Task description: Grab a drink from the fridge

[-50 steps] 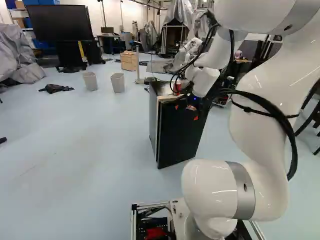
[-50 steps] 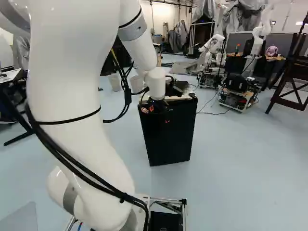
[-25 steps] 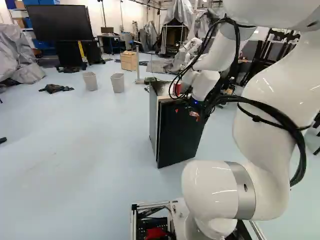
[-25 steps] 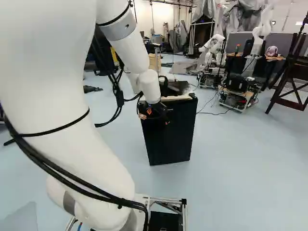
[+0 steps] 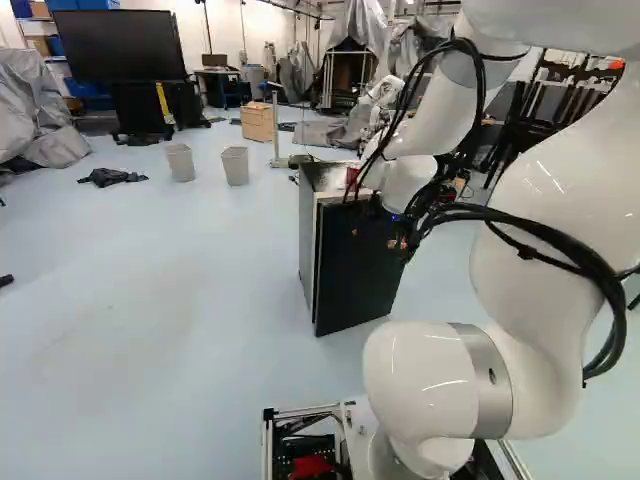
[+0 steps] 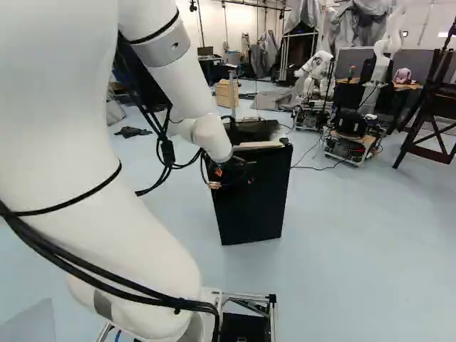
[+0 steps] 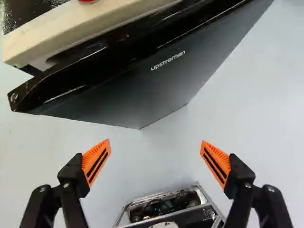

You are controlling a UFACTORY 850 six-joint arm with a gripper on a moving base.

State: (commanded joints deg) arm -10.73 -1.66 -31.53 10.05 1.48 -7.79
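The black fridge (image 5: 355,265) stands on the floor ahead of the base, its door shut. In the right base view my gripper (image 6: 234,178) is in front of the upper part of the fridge door (image 6: 253,210). The wrist view has the gripper (image 7: 156,156) open, its orange pads wide apart with nothing between them. Ahead of the fingers there is the door front (image 7: 156,85), with the fridge's pale wooden top strip (image 7: 61,33) beyond it. A red can-like thing (image 5: 352,176) is on top of the fridge; only its base shows in the wrist view.
Two grey bins (image 5: 235,165) and a wooden drawer box (image 5: 257,121) stand beyond the fridge at left. Another robot (image 6: 313,75) is behind it to the right, near a wheeled base (image 6: 350,135). A dark wooden frame (image 6: 434,114) stands farther right.
The arm has swung the gripper slightly across the upper door front. Its upper links have shifted rightward in the left base view. The base and fridge have not moved.
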